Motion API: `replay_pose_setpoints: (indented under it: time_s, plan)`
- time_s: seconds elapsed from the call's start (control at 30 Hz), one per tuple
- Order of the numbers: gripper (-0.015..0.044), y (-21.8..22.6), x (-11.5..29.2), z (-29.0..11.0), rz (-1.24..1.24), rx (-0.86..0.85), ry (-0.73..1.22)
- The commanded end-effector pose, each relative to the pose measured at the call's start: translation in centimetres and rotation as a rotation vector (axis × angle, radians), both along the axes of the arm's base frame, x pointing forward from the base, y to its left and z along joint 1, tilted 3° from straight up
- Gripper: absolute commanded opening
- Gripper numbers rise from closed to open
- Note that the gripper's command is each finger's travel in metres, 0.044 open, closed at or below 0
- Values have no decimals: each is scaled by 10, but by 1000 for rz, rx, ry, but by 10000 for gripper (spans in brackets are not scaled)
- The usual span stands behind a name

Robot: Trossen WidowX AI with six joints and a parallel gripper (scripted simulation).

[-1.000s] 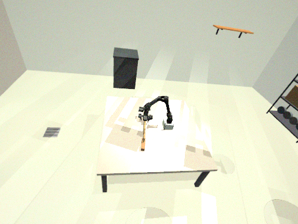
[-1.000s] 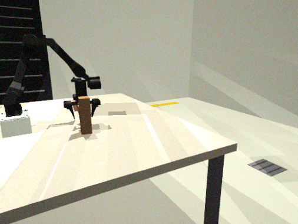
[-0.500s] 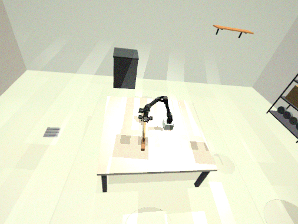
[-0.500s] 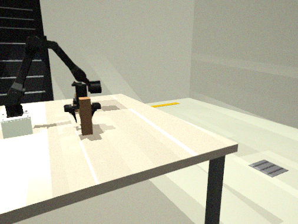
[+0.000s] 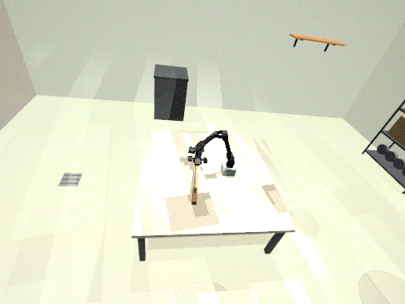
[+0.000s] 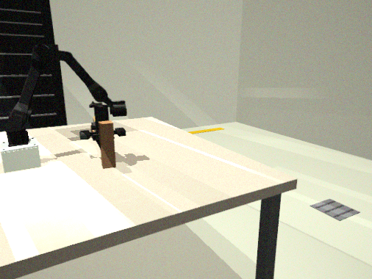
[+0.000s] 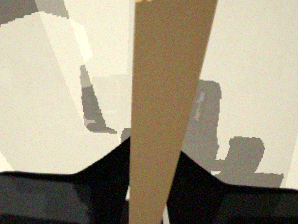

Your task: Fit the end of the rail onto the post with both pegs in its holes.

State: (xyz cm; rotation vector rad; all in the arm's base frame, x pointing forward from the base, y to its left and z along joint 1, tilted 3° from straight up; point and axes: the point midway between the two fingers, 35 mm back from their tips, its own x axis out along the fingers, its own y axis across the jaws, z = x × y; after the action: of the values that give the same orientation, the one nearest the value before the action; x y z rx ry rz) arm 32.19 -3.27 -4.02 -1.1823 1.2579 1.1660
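Note:
The long wooden rail (image 5: 195, 182) (image 7: 167, 100) runs along the table from the footboard block (image 5: 194, 198) (image 6: 107, 145) toward the arm. In the exterior view the block hides most of the rail. My gripper (image 5: 197, 160) (image 6: 100, 133) (image 7: 148, 140) is low over the rail's near end, with a black finger against each side of it, shut on the rail. The post and its pegs are hidden behind the gripper, so I cannot tell how the rail's end stands to them.
The arm's white base (image 5: 229, 171) (image 6: 20, 158) stands on the table (image 5: 248, 216) (image 6: 206, 172) to the right of the rail. A dark cabinet (image 5: 170, 93) stands on the floor beyond the table. A shelf rack (image 5: 390, 148) is at the far right.

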Motion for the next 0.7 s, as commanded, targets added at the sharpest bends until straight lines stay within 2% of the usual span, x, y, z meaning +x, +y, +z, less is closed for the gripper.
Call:
replay_pose_setpoints:
  time_s: [0.0, 0.67]
  plan:
    - [0, 0, 0, 0, 3, 2, 0]
    - [0, 0, 0, 5, 3, 2, 0]
